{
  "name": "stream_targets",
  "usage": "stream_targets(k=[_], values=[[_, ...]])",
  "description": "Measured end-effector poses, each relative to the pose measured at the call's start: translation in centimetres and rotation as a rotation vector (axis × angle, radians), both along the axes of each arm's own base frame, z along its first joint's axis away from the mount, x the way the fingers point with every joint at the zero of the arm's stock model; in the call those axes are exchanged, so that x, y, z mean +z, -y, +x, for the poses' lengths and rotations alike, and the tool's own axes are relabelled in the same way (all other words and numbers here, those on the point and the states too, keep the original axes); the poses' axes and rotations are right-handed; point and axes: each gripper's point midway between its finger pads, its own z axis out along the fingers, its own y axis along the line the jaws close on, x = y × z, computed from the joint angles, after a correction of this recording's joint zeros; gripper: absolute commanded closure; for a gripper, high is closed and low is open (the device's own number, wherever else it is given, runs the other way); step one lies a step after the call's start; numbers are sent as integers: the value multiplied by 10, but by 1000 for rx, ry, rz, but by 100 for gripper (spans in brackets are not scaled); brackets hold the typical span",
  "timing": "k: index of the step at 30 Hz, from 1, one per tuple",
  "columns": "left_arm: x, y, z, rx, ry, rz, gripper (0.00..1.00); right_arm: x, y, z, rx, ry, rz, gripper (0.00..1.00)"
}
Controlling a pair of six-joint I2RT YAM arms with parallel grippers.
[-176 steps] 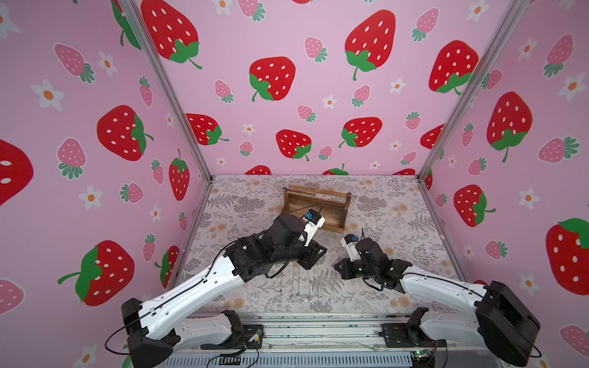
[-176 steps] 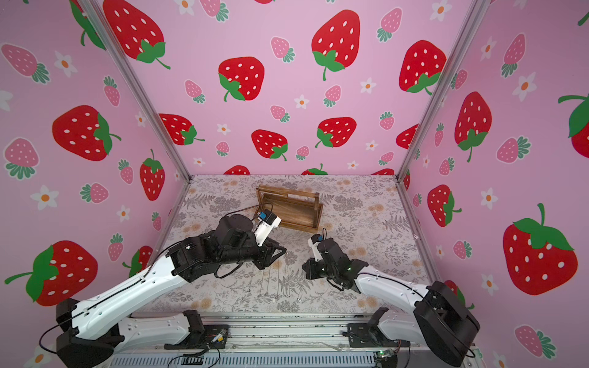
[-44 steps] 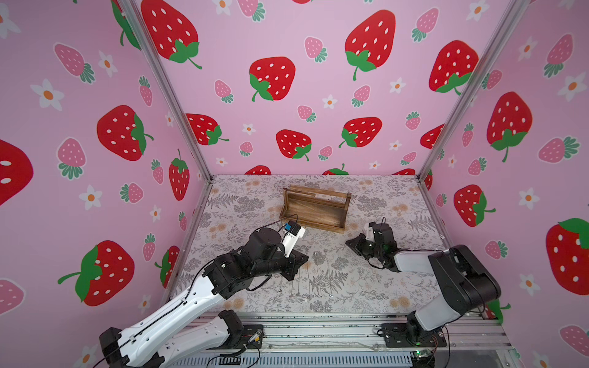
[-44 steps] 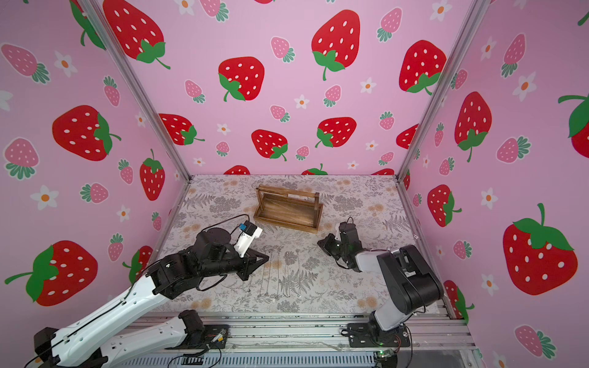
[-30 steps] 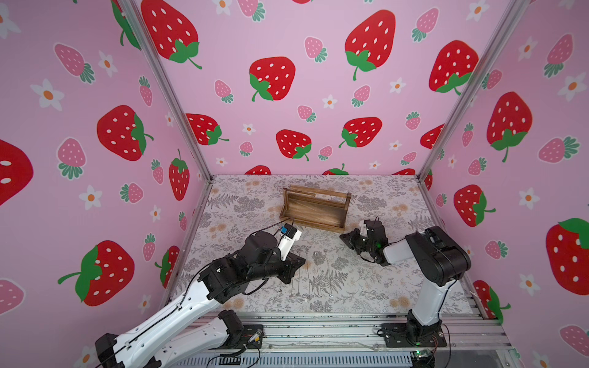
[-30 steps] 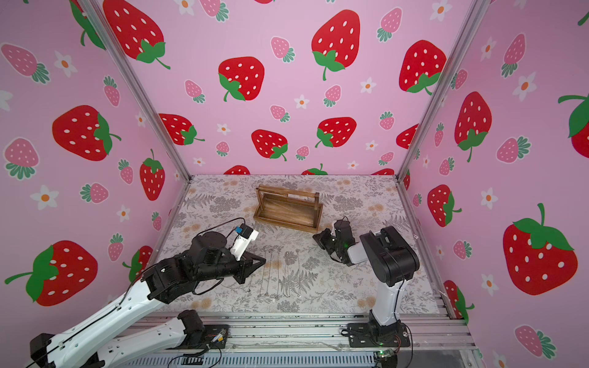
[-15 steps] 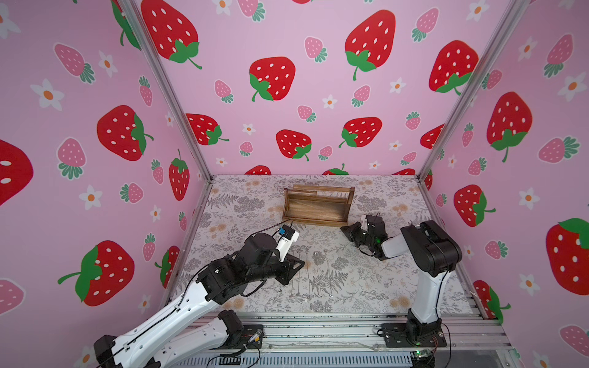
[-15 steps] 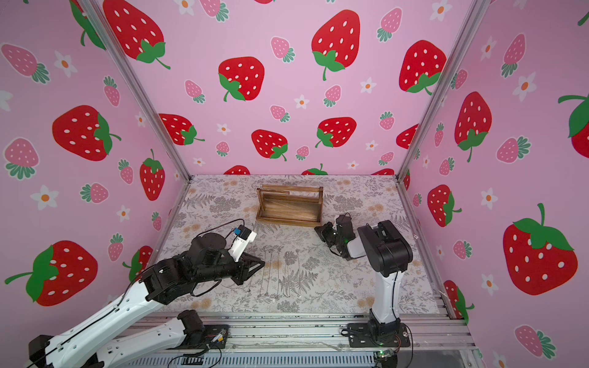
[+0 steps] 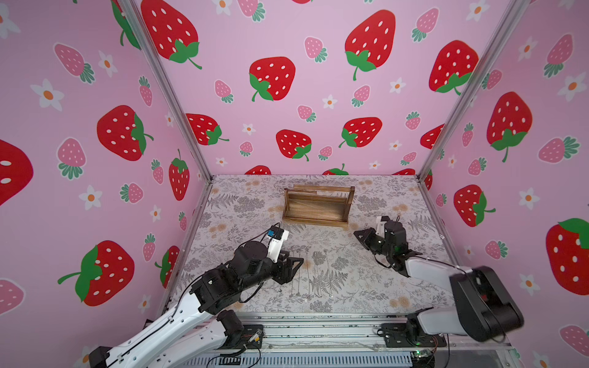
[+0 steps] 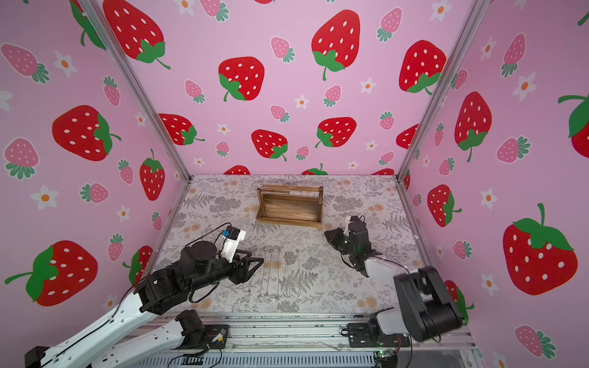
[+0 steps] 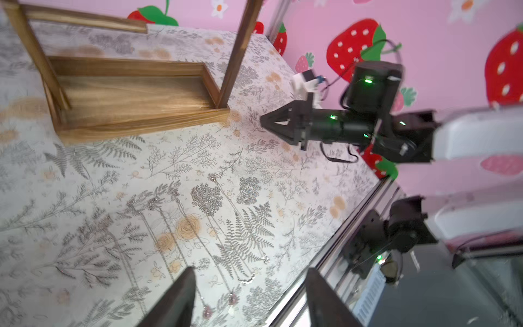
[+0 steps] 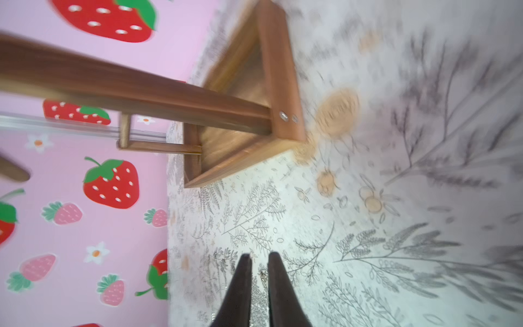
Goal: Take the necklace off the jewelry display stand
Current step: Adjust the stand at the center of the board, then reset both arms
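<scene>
Here the left hand (image 11: 249,271) gapes over the tablecloth (image 11: 169,170).

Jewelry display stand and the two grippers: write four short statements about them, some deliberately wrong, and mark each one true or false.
1. The jewelry display stand stands upright on the table. True.
2. The left gripper is shut. False: its fingers stand wide apart in the left wrist view.
3. The right gripper clamps one of the stand's uprights. False: it is apart from the stand, near a corner of its base, with a narrow gap between the jaws.
4. Nothing hangs from the stand's top bars. True: both top views show them bare.
</scene>
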Motion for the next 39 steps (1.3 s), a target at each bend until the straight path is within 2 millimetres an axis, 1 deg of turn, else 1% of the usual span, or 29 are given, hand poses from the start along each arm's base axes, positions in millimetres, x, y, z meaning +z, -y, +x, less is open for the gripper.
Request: stream_targets(k=[2,3,5,6,7,8,10,11,13,14,15,16,18,20,22,24,29,33,36,39], values=[[0,-6,13,60,23,-1,1,51,16,-8,-32,137,-71,5],[-1,-9,21,93,34,0,1,77,26,-14,-57,208,-109,1],[-6,-18,38,169,49,5,0,113,45,-25,-111,306,-182,1],[-10,-25,47,207,51,7,1,126,55,-31,-139,341,-221,1],[-17,-35,58,262,50,7,1,136,64,-37,-166,366,-255,1],[-25,-47,67,315,47,9,1,143,73,-42,-197,385,-296,1],[-37,-75,83,429,52,23,0,144,90,-48,-249,394,-380,1],[-42,-92,91,501,59,44,1,140,100,-50,-278,393,-440,1],[-45,-124,104,641,91,88,0,127,116,-49,-324,402,-568,1],[-47,-140,111,712,113,113,0,116,125,-49,-344,408,-649,1],[-48,-152,115,764,129,132,1,104,131,-48,-354,410,-718,1],[-51,-163,119,813,146,155,1,86,138,-48,-362,407,-794,1],[-63,-180,124,887,167,202,1,48,149,-50,-356,372,-916,1],[-81,-193,125,945,162,269,1,15,157,-52,-340,329,-1012,1],[-92,-204,124,995,155,331,1,-2,162,-50,-340,316,-1063,1],[-96,-214,125,1044,159,378,1,-10,167,-43,-349,314,-1096,1],[-97,-232,126,1146,182,456,1,-19,179,-19,-403,326,-1106,1],[-86,-237,129,1177,244,455,1,-28,183,-2,-402,328,-1109,1],[-83,-241,129,1178,284,480,1,-37,186,9,-413,338,-1103,1],[-85,-242,134,1153,309,522,1,-55,178,18,-336,338,-1105,1]])
